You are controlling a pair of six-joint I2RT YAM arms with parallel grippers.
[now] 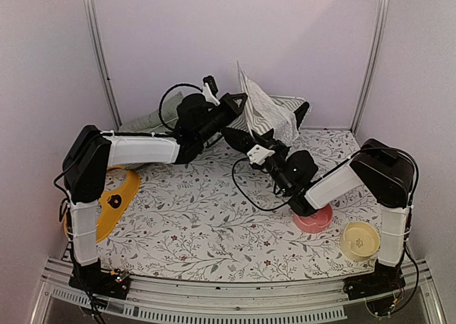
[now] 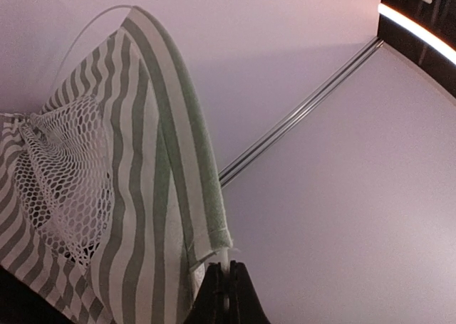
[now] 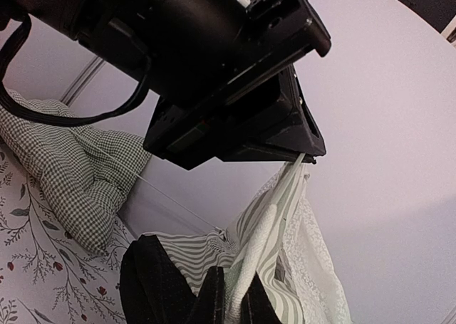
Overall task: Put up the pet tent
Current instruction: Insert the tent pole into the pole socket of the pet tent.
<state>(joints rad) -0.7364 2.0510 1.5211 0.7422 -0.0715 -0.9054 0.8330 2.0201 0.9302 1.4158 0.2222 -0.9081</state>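
Striped green-and-white fabric of the pet tent (image 1: 269, 114) stands half-raised at the far edge of the table (image 1: 214, 217), centre-right, by the back wall. Left claw (image 2: 228, 281) is pinched tight at the tent's corner hem, where the thin pole (image 2: 226, 256) pokes out. Right claw (image 3: 231, 299) nips a fabric fold lower down.

Risk, imo: the bent pole looks springy, so a slim pinch could slip and the tent flop. The arms also sit v. close — a clash is possible.

Left wrist view shows the mesh panel (image 2: 64, 167) & the pinch itself; the top view doesn't. Right wrist view shows the checked cushion (image 3: 78, 174) best.
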